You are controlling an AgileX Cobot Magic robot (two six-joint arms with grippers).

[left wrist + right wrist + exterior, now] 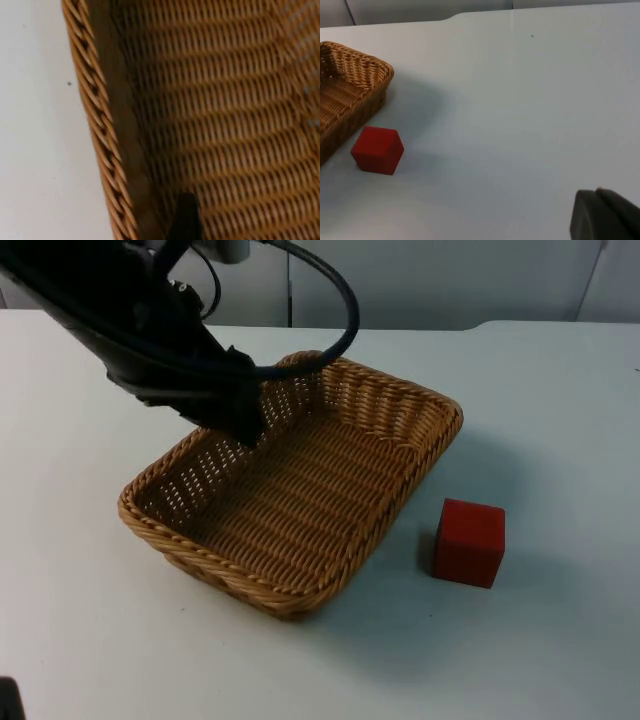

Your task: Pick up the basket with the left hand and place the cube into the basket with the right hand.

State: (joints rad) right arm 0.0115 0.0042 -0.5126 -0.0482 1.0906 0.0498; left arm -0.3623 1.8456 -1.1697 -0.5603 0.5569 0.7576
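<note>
Basket (300, 510) — woven wicker, nothing inside — sits on the white surface (560, 420). The left gripper (245, 425) is at its far rim; whether its fingers grip cannot be told. A red cube (469, 541) lies just beside the basket. The right gripper (602, 215) waits well apart, fingers together.

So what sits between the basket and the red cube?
Nothing: bare white table separates basket from red cube, in the top and right wrist views.

White tabletop (560, 390), matte, evenly lit; soft shadows. Grey wall (450, 280) behind far edge, vertical panel seams visible.
</note>
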